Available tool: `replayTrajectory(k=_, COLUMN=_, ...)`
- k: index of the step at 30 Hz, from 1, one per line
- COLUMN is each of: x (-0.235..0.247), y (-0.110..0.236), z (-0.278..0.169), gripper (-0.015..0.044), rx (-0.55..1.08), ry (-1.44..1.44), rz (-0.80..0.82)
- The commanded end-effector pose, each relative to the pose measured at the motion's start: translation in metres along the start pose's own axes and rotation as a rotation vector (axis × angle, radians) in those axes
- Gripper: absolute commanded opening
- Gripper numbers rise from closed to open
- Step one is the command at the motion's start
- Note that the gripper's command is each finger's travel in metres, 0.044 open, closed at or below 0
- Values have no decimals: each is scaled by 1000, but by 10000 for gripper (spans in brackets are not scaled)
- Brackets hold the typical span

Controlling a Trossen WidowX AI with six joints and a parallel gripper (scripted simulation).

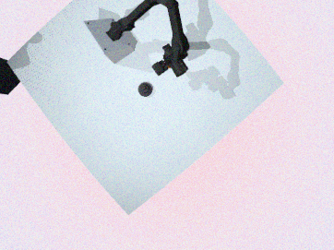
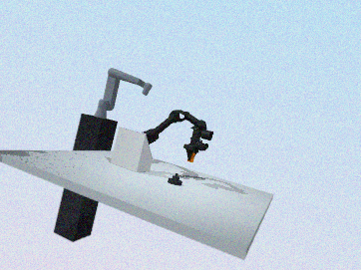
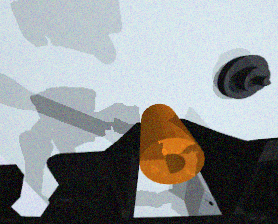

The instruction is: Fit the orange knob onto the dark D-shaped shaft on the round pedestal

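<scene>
My gripper (image 3: pixel 159 124) (image 1: pixel 171 66) (image 2: pixel 191 155) is shut on the orange knob (image 3: pixel 169 145) (image 2: pixel 192 157), a short cylinder held between the dark fingers, lifted above the table. In the wrist view the knob's end face with its dark hole points toward the camera. The round dark pedestal (image 3: pixel 243 76) (image 1: pixel 146 89) (image 2: pixel 175 180) with its short shaft (image 3: pixel 255 80) stands on the table, up and to the right of the knob in the wrist view. In the top view the pedestal lies below and left of the gripper, clearly apart from it. The shaft's flat side does not show.
The light table (image 1: pixel 115 158) (image 2: pixel 209 215) is a tilted square. The arm's base sits on a grey plate (image 1: pixel 117 47) near the table's far corner. A white block (image 2: pixel 131 150) and a black column (image 2: pixel 85 180) with a grey arm stand behind.
</scene>
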State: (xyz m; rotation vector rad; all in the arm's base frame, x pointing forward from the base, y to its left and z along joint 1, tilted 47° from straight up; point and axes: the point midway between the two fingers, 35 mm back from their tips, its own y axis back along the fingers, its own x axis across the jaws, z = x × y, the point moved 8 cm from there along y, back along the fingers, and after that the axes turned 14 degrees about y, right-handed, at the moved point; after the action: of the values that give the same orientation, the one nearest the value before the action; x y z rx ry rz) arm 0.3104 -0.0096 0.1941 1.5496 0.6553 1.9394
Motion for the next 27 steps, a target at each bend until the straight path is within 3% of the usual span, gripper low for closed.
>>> replayTrajectory(k=1, x=-15, y=-1, z=1, gripper=0, rx=-2, ry=0, rz=-9)
replayTrajectory(k=27, x=-97, y=-18, z=-1, gripper=0, rx=0, ry=1, rz=-15)
